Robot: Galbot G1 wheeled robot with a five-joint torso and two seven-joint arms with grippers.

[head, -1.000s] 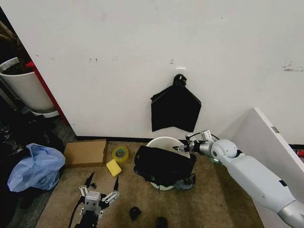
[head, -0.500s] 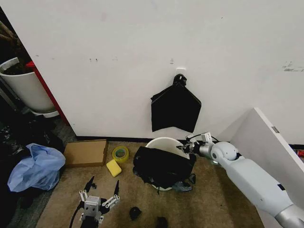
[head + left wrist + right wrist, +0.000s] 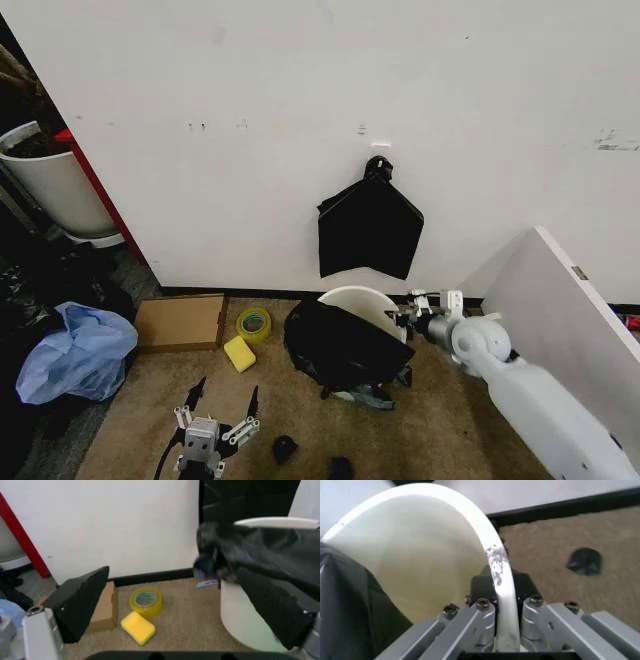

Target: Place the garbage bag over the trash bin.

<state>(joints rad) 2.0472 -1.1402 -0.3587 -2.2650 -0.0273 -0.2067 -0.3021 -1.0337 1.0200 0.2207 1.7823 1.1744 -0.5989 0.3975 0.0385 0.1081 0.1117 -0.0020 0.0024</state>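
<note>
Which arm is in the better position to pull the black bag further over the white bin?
The left, probably. The left gripper hangs open and free, near the garbage bag draped on the trash bin. The right gripper is clamped on the bin's rim, so it is occupied.

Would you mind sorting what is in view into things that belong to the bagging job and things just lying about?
Job: garbage bag, draped over the tilted trash bin; right gripper clamped on the bin's rim.

Lying about: tape roll, yellow sponge, cardboard box, blue bag, hanging black bundle.
</note>
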